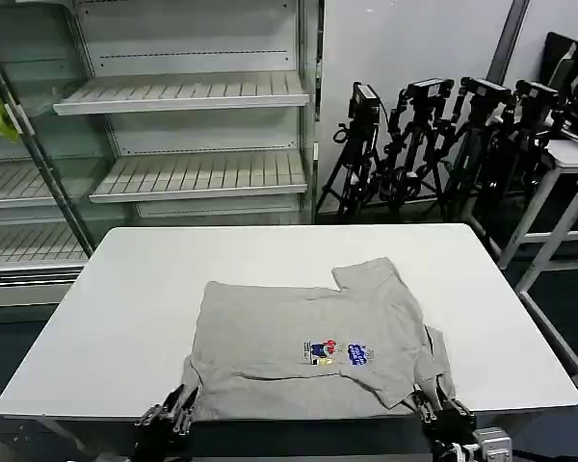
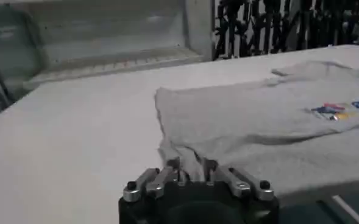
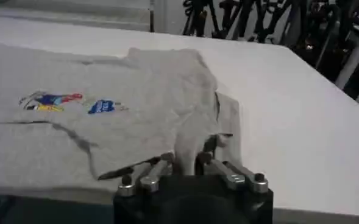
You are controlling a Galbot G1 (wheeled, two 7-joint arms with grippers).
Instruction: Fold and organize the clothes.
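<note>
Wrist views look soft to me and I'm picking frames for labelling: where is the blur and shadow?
Left wrist view: left pincer and shelves blurred, T-shirt print smeared. Right wrist view: right pincer soft, tripods dark. Head view: sharper, even light, faint shadow under a shirt fold.

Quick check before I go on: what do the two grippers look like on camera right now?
Both match. The left gripper has a black housing with silvery metal linkage bars fanning out on each side, black bolts at their outer ends, and short metal fingers. The right gripper is built the same. In the head view they show as dark, ribbed fingers at the table's near edge.
</note>
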